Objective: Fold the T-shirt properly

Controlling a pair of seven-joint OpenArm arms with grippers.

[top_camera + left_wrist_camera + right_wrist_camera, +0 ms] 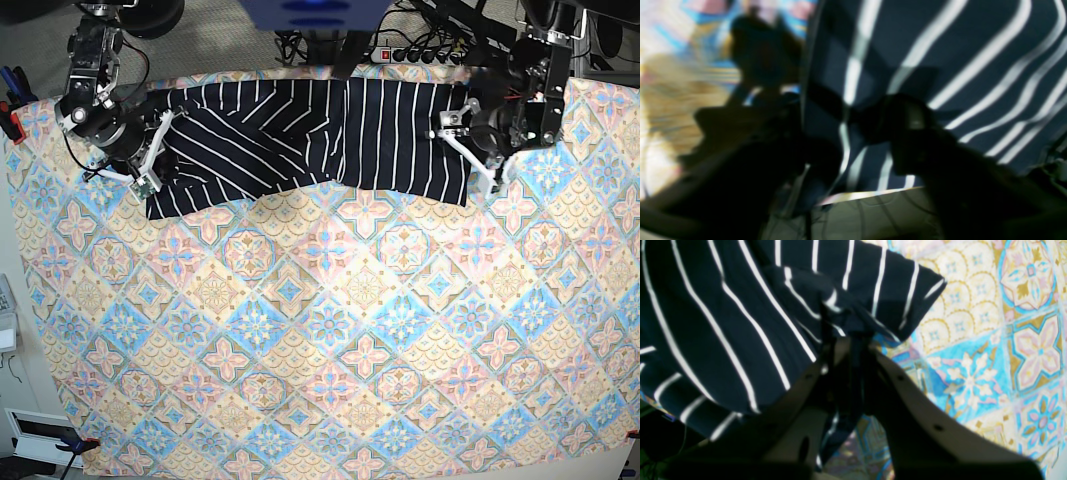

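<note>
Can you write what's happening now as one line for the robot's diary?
stage: folding | T-shirt: far table edge | right gripper: shut on T-shirt | left gripper: at other end, grip unclear

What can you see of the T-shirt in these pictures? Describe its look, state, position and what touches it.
The T-shirt is dark navy cloth with thin white stripes. It lies spread sideways along the far edge of the patterned tablecloth, partly folded over itself and wrinkled. The right gripper is shut on a bunch of its fabric near a sleeve. The left gripper sits at its other end; whether it grips is unclear.
</note>
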